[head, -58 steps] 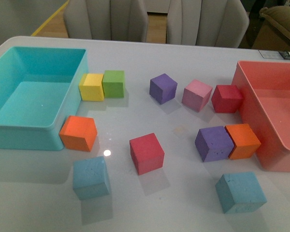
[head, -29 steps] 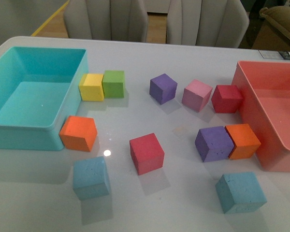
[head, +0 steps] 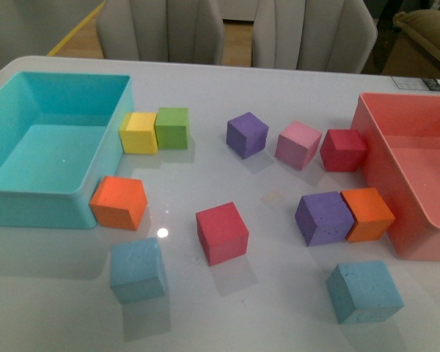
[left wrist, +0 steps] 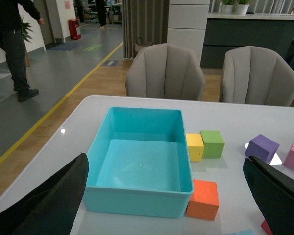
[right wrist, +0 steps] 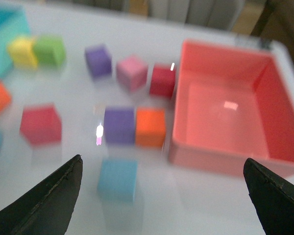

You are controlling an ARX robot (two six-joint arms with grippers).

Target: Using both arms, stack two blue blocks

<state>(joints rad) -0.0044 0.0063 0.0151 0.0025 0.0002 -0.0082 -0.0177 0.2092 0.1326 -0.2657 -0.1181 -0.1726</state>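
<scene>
The 2 blue blocks sit flat on the white table, well apart, and neither is on top of the other. The left blue block lies near the table's front edge, just on the robot's side of the left orange cube, which touches the right wall of the turquoise bin. The right blue block lies near the front edge too, close to the near corner of the coral bin and just in front of a purple cube and the right orange cube, which stand side by side and touch. A red cube stands between the 2 blue blocks, a little farther back.

Neither arm shows in the front view. In the left wrist view the left gripper has its 2 black fingers spread wide with nothing between them, above the table and facing the turquoise bin. A light-blue sliver at that picture's lower edge is probably the left blue block. The right wrist view is blurred, yet the right gripper is plainly wide apart and empty as well, with the right blue block visible between its fingers on the table below.
</scene>
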